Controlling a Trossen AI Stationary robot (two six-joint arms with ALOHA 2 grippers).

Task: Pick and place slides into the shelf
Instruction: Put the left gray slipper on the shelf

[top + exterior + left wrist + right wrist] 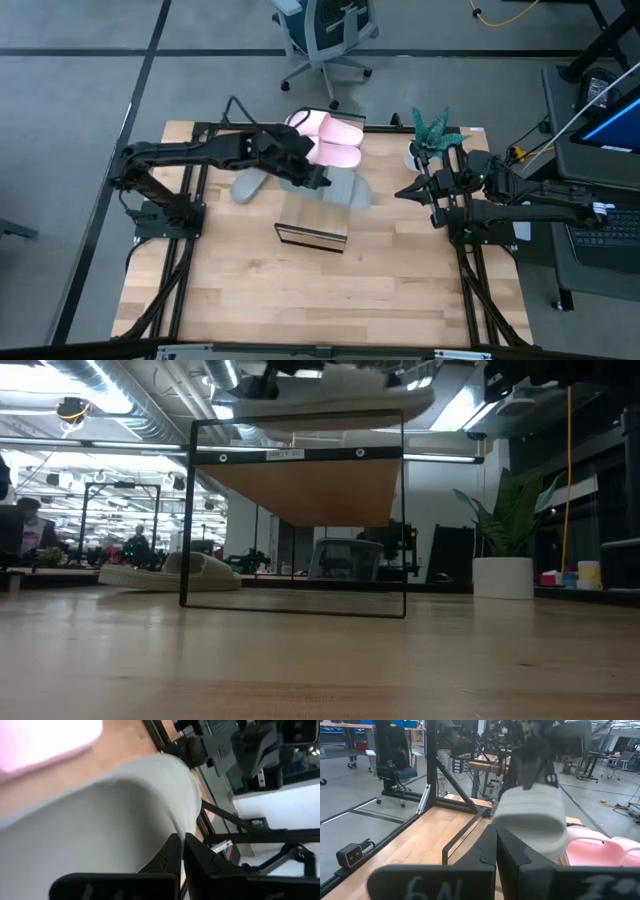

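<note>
The shelf [310, 218] stands mid-table, with two pale pink slides [332, 142] lying side by side on its far end. My left gripper [316, 178] is shut on a grey-green slide [348, 190] above the shelf top, just in front of the pink pair [596, 851]. A second grey-green slide [250, 185] lies sole-down on the table left of the shelf [168, 572]. My right gripper [402, 192] waits shut and level at the table's right side, holding nothing. My left gripper has the grey-green slide by its strap, the shut fingers [200, 862] closing on its edge. It comes slanting down from the table's left [536, 755]. The slide sits roughly level over the shelf top [330, 395]; whether it touches the planks I cannot tell.
A potted plant [432, 130] in a white pot [503, 575] stands at the far right of the table. Bare wood lies between the shelf and the near edge [320, 300]. An office chair [325, 30] and desks are beyond the table.
</note>
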